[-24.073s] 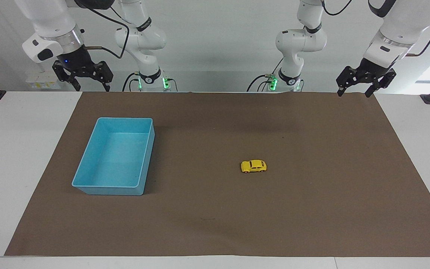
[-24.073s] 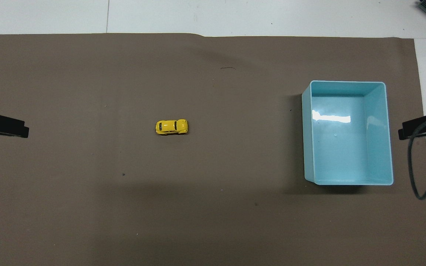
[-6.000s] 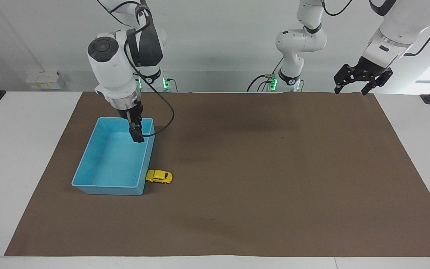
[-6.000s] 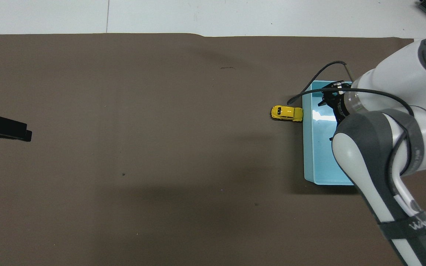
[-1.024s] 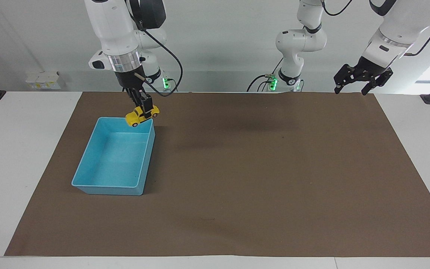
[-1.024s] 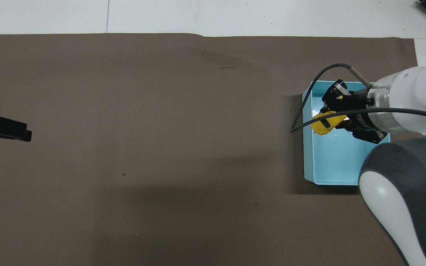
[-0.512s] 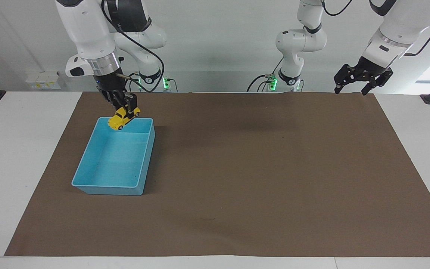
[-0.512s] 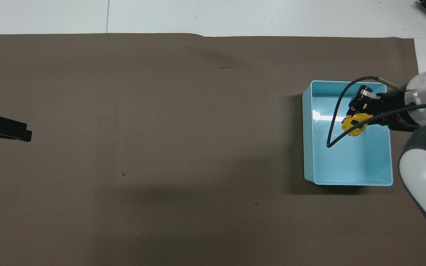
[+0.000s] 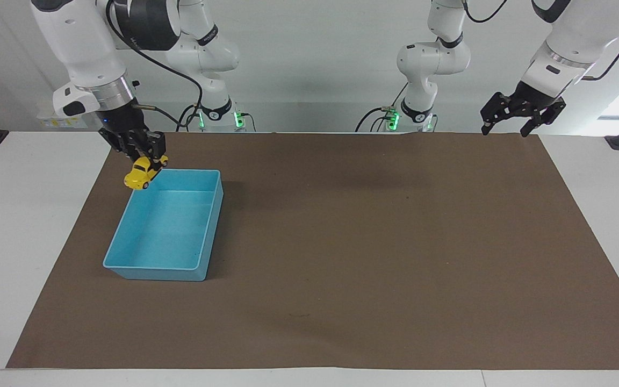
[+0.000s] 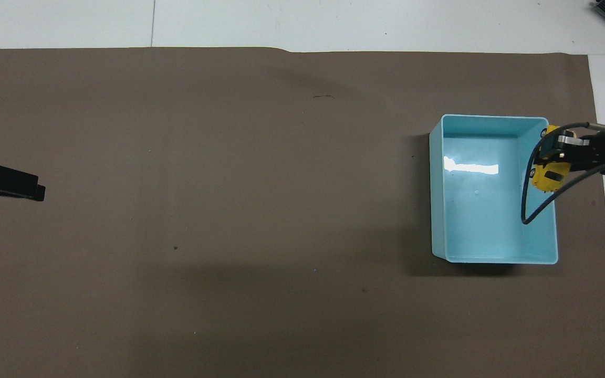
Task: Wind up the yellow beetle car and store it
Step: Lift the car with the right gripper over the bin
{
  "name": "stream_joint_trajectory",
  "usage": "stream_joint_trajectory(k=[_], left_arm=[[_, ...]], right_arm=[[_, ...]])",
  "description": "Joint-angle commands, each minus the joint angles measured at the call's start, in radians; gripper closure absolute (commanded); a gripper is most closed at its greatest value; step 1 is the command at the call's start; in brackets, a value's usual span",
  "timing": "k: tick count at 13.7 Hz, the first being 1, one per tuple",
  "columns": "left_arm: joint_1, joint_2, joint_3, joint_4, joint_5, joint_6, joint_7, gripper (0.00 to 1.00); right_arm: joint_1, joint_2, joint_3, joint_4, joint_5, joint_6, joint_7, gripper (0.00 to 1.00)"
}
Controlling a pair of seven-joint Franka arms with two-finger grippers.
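Note:
The yellow beetle car [image 9: 142,173] [image 10: 548,178] hangs in the air, tilted nose down, with my right gripper [image 9: 146,160] [image 10: 552,158] shut on it. Car and gripper are over the rim of the blue bin [image 9: 210,226] [image 10: 438,210], on the bin's side toward the right arm's end of the table. Nothing lies inside the bin. My left gripper [image 9: 504,133] [image 10: 35,192] waits open and holds nothing, raised over the brown mat's edge at the left arm's end.
A brown mat [image 9: 374,258] [image 10: 229,210] covers most of the white table [image 9: 19,226]. The blue bin is the only thing standing on it.
The right gripper has carried the car sideways across the bin, from the wall toward the table's middle to the rim at the right arm's end. The left arm has not moved.

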Motion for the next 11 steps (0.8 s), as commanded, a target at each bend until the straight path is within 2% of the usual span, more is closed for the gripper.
stream_joint_trajectory(k=[1, 3, 7, 11], left_arm=[[0.011, -0.016, -0.007, -0.012, 0.006, -0.006, 0.014, 0.00], [0.011, -0.016, -0.007, -0.010, 0.006, -0.006, 0.014, 0.00], [0.011, -0.016, -0.007, -0.012, 0.006, -0.006, 0.014, 0.00], [0.011, -0.016, -0.005, -0.012, 0.006, -0.006, 0.014, 0.00]], right_arm=[[-0.045, -0.008, 0.003, -0.003, -0.006, -0.014, -0.134, 1.00], [-0.070, -0.008, 0.003, -0.003, -0.009, -0.029, -0.208, 1.00], [-0.065, -0.042, 0.005, -0.063, -0.011, -0.004, -0.211, 1.00], [-0.059, -0.028, 0.005, -0.103, -0.028, 0.031, -0.249, 1.00]])
